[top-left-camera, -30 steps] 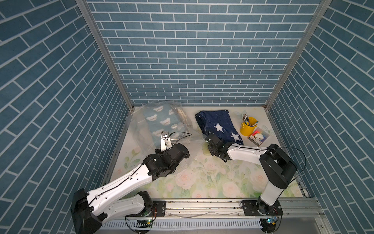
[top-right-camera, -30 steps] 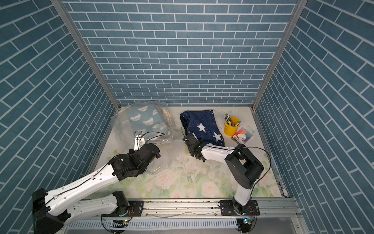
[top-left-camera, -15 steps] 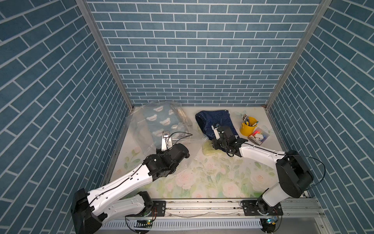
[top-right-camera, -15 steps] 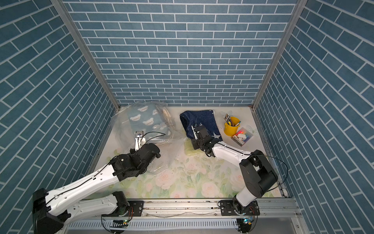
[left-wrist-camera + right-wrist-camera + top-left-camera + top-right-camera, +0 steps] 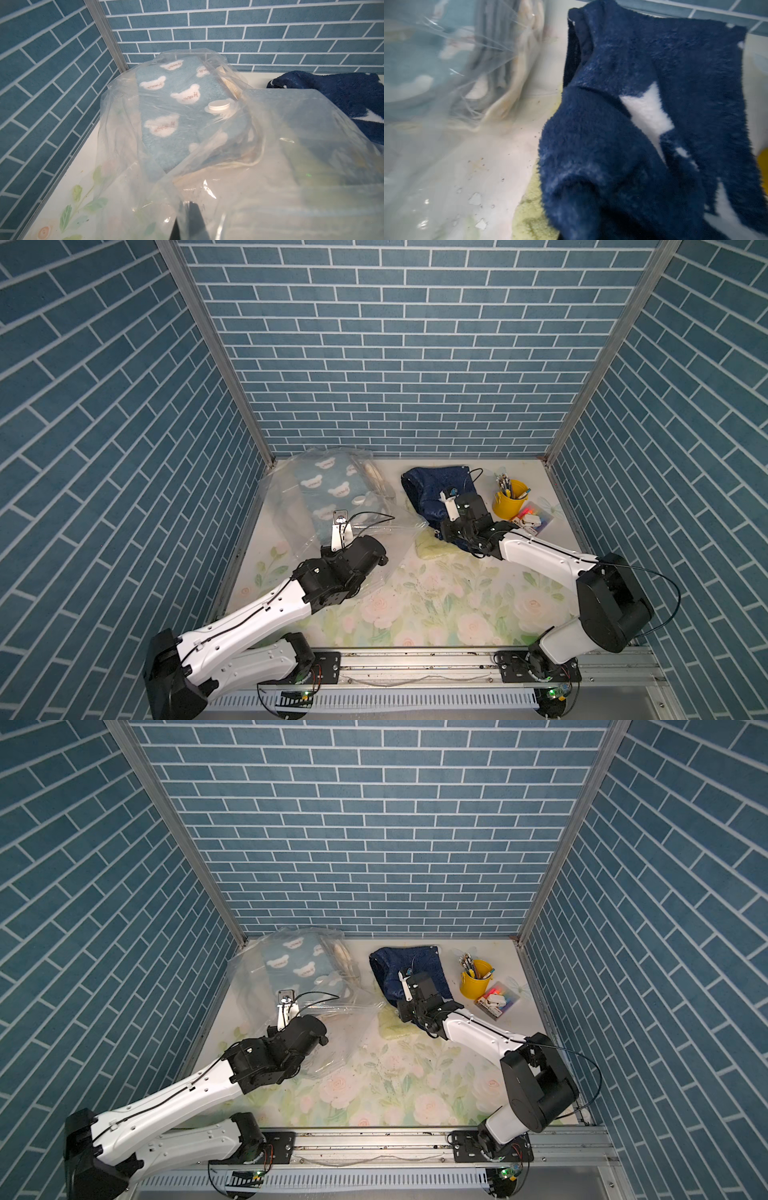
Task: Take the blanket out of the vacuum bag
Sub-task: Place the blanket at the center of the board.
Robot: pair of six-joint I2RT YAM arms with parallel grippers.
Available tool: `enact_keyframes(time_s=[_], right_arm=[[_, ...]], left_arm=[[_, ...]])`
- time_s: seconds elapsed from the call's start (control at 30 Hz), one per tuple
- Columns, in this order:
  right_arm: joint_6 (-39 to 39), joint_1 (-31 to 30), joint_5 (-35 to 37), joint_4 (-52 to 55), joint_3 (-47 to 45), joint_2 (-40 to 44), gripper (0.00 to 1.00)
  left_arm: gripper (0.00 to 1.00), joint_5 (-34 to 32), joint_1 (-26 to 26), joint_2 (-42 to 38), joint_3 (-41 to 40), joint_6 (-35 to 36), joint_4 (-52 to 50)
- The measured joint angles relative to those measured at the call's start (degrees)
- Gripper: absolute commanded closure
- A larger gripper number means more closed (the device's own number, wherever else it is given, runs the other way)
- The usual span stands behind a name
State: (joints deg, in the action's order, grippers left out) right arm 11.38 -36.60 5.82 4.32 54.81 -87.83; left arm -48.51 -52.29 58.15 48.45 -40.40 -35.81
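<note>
Left gripper [image 5: 190, 209] at nine o'clock, jaws pinched tight on the loose near edge of the vacuum bag [image 5: 291, 506]. Right gripper [image 5: 444, 534] at one o'clock, closed into the navy star blanket [image 5: 432, 489], which is bunched over the edge of a yellow-green cloth [image 5: 430, 549]. Farther back, at eleven o'clock, the bear blanket [image 5: 332, 489] lies inside the bag, under the white valve cap [image 5: 218, 106].

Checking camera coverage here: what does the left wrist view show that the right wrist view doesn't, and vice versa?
Left wrist only: the white valve cap and the left tool pinching the vacuum bag. Right wrist only: a sliver of the yellow bucket. Both: the vacuum bag, the bear-print blanket inside it, the navy star blanket.
</note>
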Motion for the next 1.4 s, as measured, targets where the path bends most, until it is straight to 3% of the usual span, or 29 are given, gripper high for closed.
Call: enact_keyframes(time_s=[0.17,0.33,0.5,0.7,0.77,0.97,1.07,1.2,1.4], right_arm=[[-1.77,-1.75,7.65,2.10,1.09,-2.12,0.66],[-2.62,-3.87,8.72,2.16,1.27,-6.27,0.47],[-2.58,-4.28,8.96,1.53,0.87,-9.18,0.35],[-2.21,-4.66,11.32,-0.50,0.68,-11.13,0.33],[-2.23,-4.70,12.26,-1.18,0.70,-12.39,0.37],[-1.51,-4.66,15.21,-1.57,1.79,-14.91,0.80],[-0.81,-4.63,15.45,-1.68,1.70,-14.29,0.94],[-0.72,-4.37,14.60,-1.33,0.90,-10.69,1.00],[-1.25,-3.82,9.64,-0.55,0.81,-2.23,1.00]], left_arm=[[0.97,0.74,0.07,-0.39,-0.61,0.15,0.46],[0.97,1.27,0.15,-0.39,-0.81,0.17,1.11],[0.97,1.51,0.15,-0.42,-1.38,0.20,1.25],[0.97,1.70,0.15,-0.42,-1.55,0.26,1.70],[0.97,1.73,0.15,-0.42,-1.75,0.35,2.05],[0.97,1.92,0.15,-0.42,-2.25,0.39,2.29],[0.97,1.92,0.15,-0.59,-2.49,0.39,2.32],[0.97,1.92,0.15,-0.83,-2.54,0.42,2.34],[0.97,1.92,0.15,-0.83,-2.54,0.87,2.34]])
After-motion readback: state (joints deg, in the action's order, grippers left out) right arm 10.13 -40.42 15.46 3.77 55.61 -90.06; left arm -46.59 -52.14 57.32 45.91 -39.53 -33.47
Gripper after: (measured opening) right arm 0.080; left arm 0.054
